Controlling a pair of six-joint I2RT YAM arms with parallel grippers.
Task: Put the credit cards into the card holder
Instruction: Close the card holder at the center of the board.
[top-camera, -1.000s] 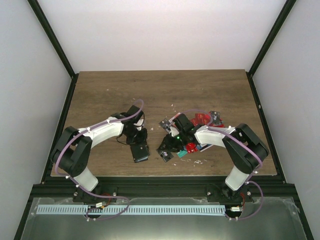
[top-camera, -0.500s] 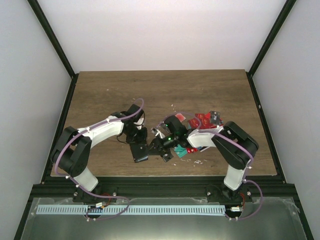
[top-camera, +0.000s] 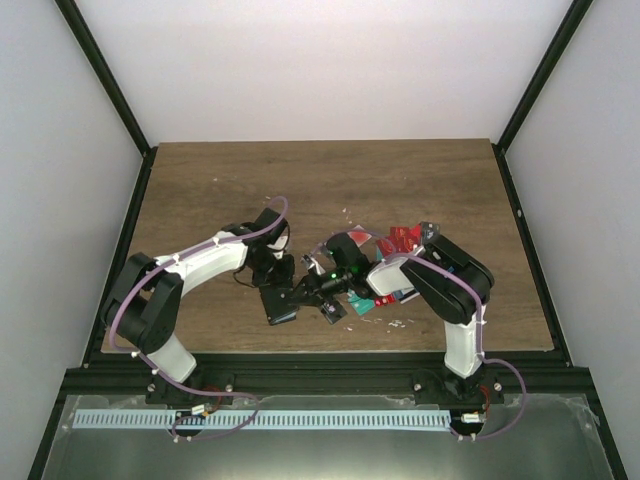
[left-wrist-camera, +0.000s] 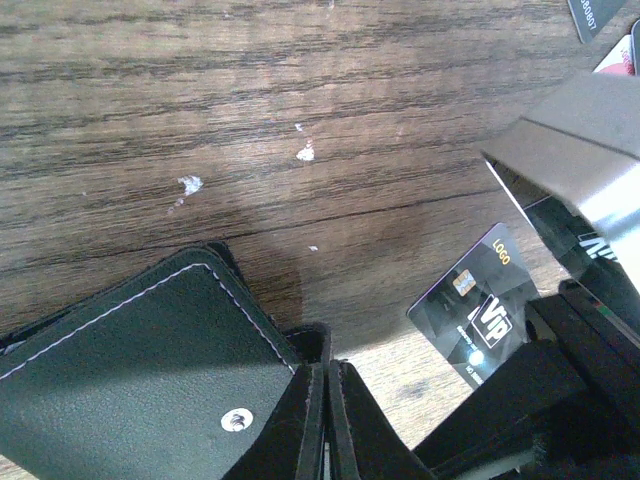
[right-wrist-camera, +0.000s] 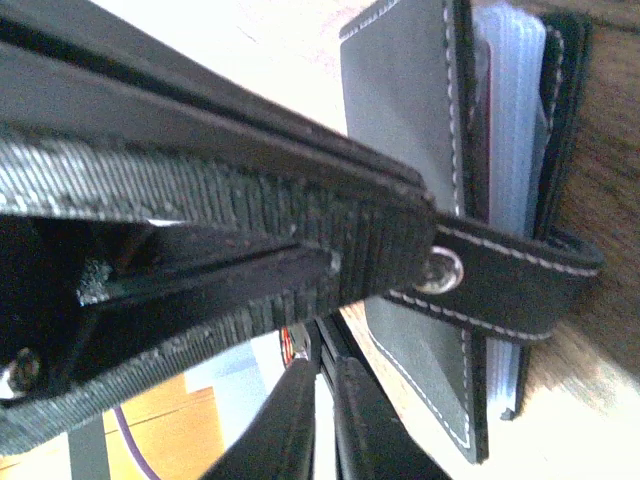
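We saw the left gripper (left-wrist-camera: 325, 420) with its 2 fingers pressed together at the far edge of the card holder (top-camera: 282, 303), near the table's (top-camera: 300, 180) front. The right gripper (right-wrist-camera: 420, 252) was nearly closed and still closing at the snap tab (right-wrist-camera: 510, 262); whether it pinched it, we couldn't tell. The credit cards (top-camera: 402, 240) lay heaped to the right.

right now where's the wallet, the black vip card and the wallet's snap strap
wallet (left-wrist-camera: 140, 390): left wrist view, on its stitched black flap
black vip card (left-wrist-camera: 478, 300): left wrist view, middle of its face
snap strap (right-wrist-camera: 510, 280): right wrist view, on the strap past the metal snap
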